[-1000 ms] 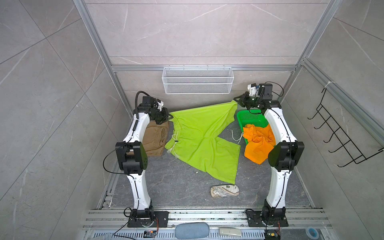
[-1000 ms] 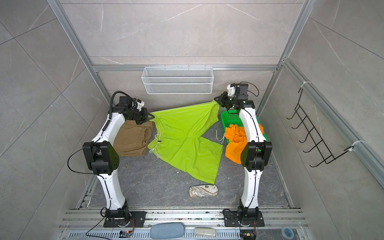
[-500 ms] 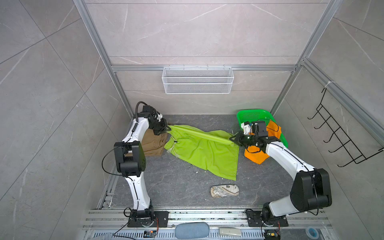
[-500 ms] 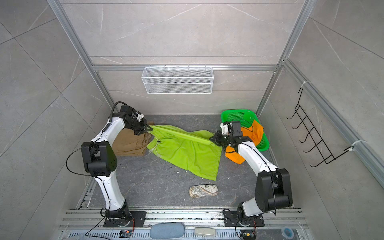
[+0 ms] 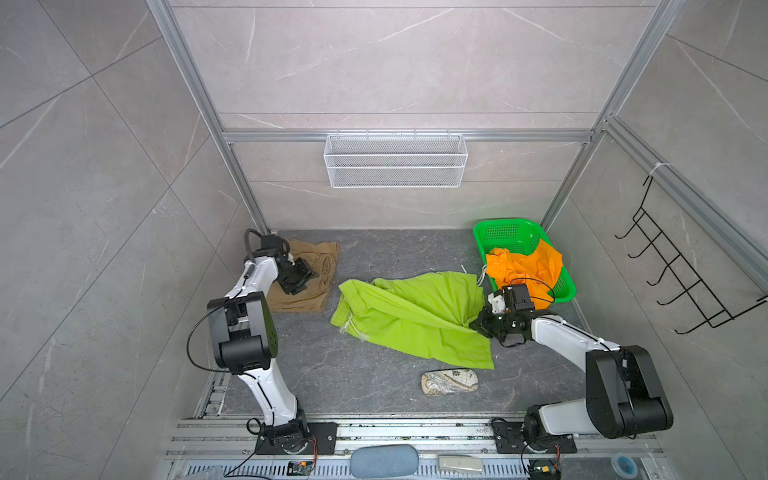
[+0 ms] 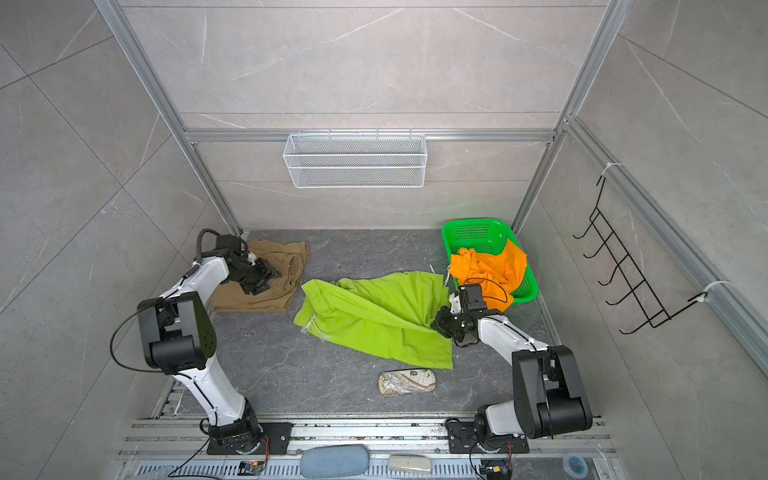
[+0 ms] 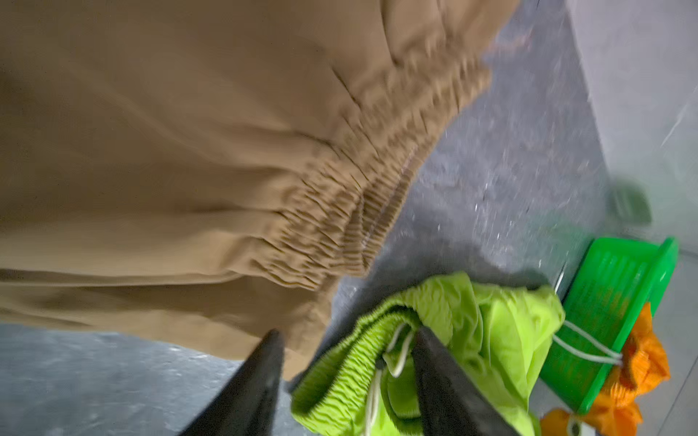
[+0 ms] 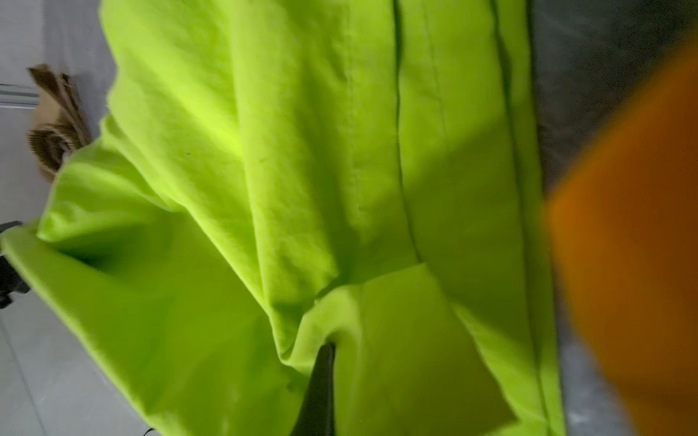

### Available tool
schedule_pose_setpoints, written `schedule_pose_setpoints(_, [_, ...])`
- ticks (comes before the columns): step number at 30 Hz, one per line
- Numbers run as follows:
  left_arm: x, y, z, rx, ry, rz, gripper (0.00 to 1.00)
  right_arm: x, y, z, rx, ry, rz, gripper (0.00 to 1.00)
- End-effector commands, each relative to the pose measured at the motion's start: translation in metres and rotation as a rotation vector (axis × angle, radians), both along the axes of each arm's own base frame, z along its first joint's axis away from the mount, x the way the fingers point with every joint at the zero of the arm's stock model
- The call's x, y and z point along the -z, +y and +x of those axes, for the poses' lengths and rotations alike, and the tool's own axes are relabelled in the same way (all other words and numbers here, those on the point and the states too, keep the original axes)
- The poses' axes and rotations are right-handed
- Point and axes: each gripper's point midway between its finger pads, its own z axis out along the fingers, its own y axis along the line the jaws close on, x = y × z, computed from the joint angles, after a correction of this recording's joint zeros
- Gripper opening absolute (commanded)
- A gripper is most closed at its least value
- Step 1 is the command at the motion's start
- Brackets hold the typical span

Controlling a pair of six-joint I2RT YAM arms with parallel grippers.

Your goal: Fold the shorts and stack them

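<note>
Gripping lime green cloth shorts (image 5: 407, 316) beside a green perforated plastic basket (image 5: 503, 232)

The right gripper (image 5: 482, 325) was clamped on these shorts, which lay crumpled just beside the basket. Bright orange cloth shorts (image 5: 525, 266) hung over the basket's rim. Well apart from the basket, the left gripper (image 7: 347, 332), jaws wide and empty, hovered over folded tan cloth shorts (image 5: 309, 299).

— Where's the right gripper (image 5: 481, 325)?
— Low on the right, clamped on a bunched edge of the lime green cloth shorts (image 5: 411, 316), which lie crumpled mid-floor.
— And the left gripper (image 5: 302, 277)?
— Far left, above the folded tan cloth shorts (image 5: 309, 297). Its jaws look parted and empty.
— The bright orange cloth shorts (image 5: 525, 266)?
— Draped over the green perforated plastic basket (image 5: 500, 232), far right.
</note>
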Motion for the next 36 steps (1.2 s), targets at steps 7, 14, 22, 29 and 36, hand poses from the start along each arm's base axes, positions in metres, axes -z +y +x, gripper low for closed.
schedule_pose_setpoints(7, [-0.071,-0.073,-0.025,-0.042,-0.18,-0.466,0.99,-0.011,-0.012,0.016,-0.014,-0.034,-0.064,0.0])
schedule_pose_setpoints(14, [-0.052,-0.101,-0.07,-0.09,-0.046,-0.632,0.99,-0.029,-0.01,0.034,-0.012,-0.081,-0.058,0.0])
schedule_pose_setpoints(22, [-0.017,-0.116,-0.115,-0.17,0.081,-0.751,0.99,-0.035,-0.008,0.043,-0.002,-0.103,-0.039,0.0])
schedule_pose_setpoints(29, [0.005,-0.157,-0.122,-0.143,0.149,-0.797,0.97,-0.036,-0.007,0.046,0.0,-0.108,-0.029,0.0])
schedule_pose_setpoints(36, [0.026,-0.165,-0.121,-0.156,0.186,-0.775,0.89,-0.047,-0.008,0.047,-0.001,-0.131,-0.034,0.0])
